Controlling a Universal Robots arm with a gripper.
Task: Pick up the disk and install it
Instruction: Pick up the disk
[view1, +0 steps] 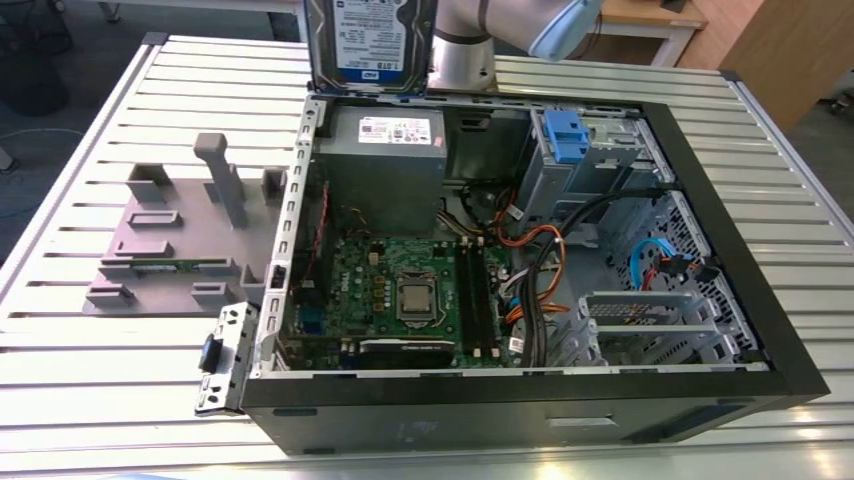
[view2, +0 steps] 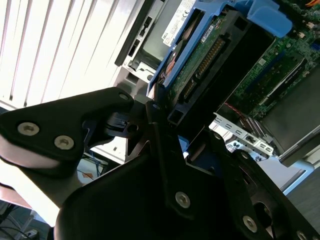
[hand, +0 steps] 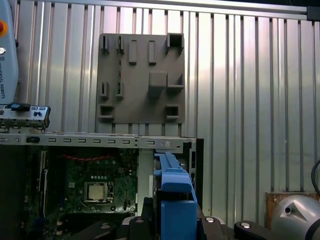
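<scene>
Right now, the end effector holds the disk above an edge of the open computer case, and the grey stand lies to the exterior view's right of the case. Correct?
No: the exterior view shows the grey stand to its left of the computer case, not the right. The end effector does hold the disk above an edge of the case.

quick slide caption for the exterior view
Robot arm holds the disk upright above the open computer case, grey stand alongside.

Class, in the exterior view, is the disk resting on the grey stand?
No, the disk is raised above the computer case, away from the stand.
</scene>
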